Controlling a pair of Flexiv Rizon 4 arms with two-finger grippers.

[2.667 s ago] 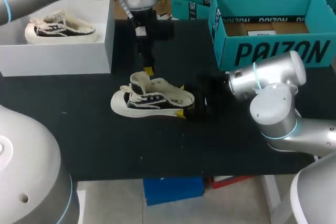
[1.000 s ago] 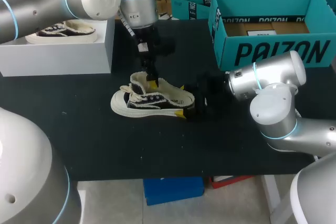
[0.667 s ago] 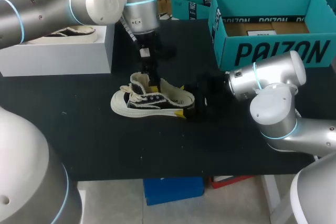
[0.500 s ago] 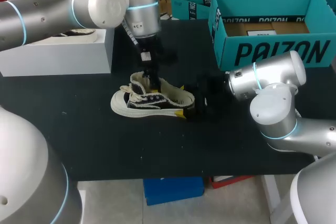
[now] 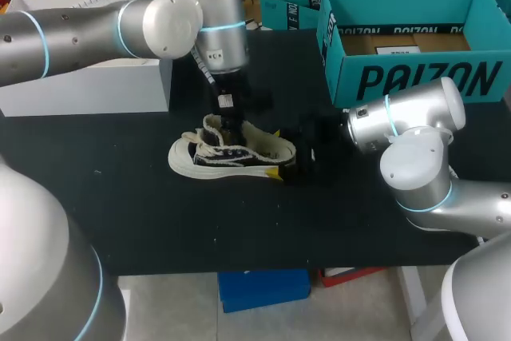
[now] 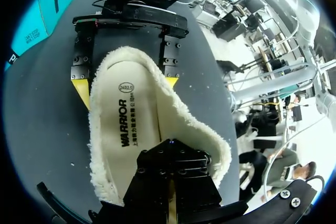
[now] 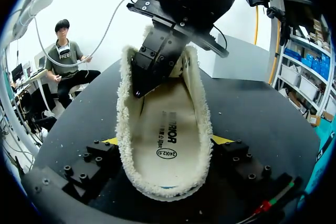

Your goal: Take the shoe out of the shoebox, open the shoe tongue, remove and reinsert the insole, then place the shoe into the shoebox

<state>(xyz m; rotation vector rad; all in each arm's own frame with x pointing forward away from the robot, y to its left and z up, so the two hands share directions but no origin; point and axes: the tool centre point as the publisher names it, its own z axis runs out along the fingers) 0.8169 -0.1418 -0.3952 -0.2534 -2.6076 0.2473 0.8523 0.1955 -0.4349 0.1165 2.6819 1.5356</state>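
**Change.** My left gripper (image 5: 231, 127) has come down from above the shoe (image 5: 227, 153) into its mouth, just behind the raised tongue. In the head view its tip is now sunk below the fleece collar at the centre of the frame. My left arm has swung across the upper left, so it now covers the top of the white box (image 5: 88, 89). The shoe has not shifted. My right gripper (image 5: 276, 152) has stayed put at the heel.

**Fingers.**
- Left: drawn together with no gap that I can make out. They sit over the insole (image 7: 165, 129) at the toe end of the opening. I cannot tell whether they pinch its edge.
- Right: spread wide, one yellow tip against each side of the heel, so the shoe is clamped between them.

**Meaning for the task.** The shoe is out of its box and the tongue stands open. I judge that the insole removal is starting — the insole itself lies flat inside, not yet lifted. The heel clamp should steady the shoe against an upward pull.

**Surface.** The shoe lies on its sole on a black table (image 5: 160, 221), left of centre. The white box stands at upper left and a teal shoebox (image 5: 415, 77) — open — at upper right, well apart from the shoe.
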